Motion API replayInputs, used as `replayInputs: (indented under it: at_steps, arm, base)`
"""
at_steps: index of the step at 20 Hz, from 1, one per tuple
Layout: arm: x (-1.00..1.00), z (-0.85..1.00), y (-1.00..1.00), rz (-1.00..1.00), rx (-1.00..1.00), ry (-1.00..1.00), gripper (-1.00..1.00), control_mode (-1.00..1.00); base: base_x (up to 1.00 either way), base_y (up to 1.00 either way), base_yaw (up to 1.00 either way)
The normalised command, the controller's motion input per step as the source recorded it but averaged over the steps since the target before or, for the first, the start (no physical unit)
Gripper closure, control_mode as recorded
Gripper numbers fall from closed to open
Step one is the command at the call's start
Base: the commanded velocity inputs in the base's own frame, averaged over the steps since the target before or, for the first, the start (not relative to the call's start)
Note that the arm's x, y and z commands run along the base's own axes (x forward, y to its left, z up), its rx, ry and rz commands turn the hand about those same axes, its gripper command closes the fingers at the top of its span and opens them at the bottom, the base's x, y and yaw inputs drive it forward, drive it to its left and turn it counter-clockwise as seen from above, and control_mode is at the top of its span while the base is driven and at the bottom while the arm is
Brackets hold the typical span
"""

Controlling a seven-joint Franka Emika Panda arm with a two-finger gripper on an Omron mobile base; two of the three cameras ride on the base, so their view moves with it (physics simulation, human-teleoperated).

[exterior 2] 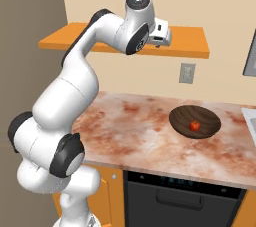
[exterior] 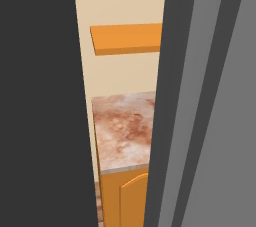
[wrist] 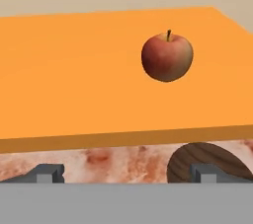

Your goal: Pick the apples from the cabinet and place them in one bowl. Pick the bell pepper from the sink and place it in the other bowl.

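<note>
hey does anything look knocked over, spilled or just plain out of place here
Nothing stands out. One apple sits upright, stem up, on the orange cabinet. Another apple rests inside the dark wooden bowl on the countertop, which shows no spill. The open gripper faces the cabinet.

red apple, orange cabinet

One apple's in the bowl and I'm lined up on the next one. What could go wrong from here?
The apple is round and sits loose on the flat cabinet; a nudge from the open end effector might roll it away or off an edge. It also sits right of center between the fingertips, so closing without re-centering may clip it. Coming in low, the fingertips could catch the cabinet's front edge.
</note>
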Motion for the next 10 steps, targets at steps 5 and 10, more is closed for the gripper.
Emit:
replayInputs:
  at_steps: [5,10]
  arm:
    - [0.22,0.03,-0.09,-0.06,-0.03,0.10,-1.00,-1.00]
    - [0.18,0.03,-0.11,-0.05,0.00,0.05,-1.00,-1.00]
  base:
    - [0.00,0.00,0.00]
    - [0.00,0.00,0.00]
